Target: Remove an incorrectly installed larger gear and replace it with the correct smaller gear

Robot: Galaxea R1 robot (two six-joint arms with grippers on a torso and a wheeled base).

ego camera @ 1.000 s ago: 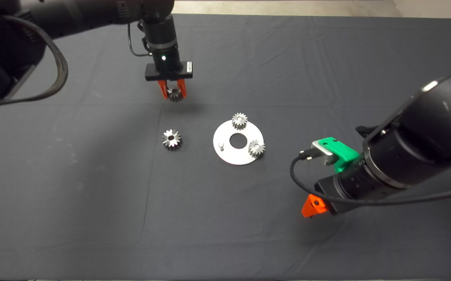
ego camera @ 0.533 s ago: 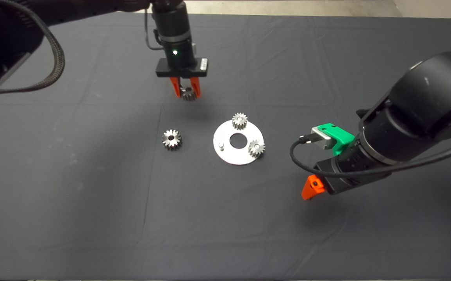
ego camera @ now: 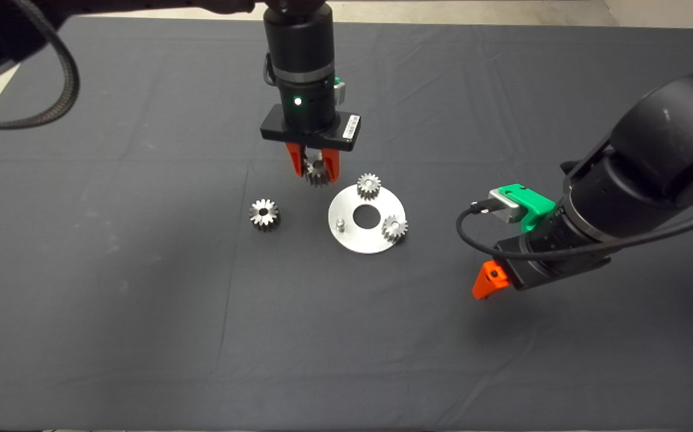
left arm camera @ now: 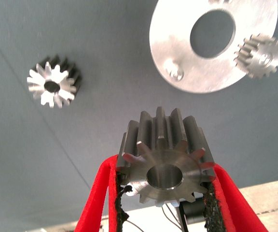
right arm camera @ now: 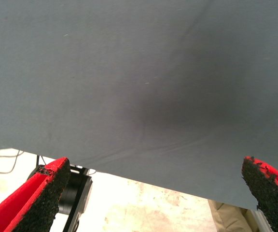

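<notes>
Fingers of the left gripper (left arm camera: 164,191) pinch the smaller gear (left arm camera: 165,164) by its toothed sides, bore facing the wrist camera, above the mat near the round plate (ego camera: 346,237). Larger gear (ego camera: 263,214) lies flat beside the plate. Right gripper (right arm camera: 151,193) hangs spread wide.

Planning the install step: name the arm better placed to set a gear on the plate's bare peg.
Left. Its tool already holds a smaller gear beside the plate; the right tool is open, empty, farther off.
</notes>
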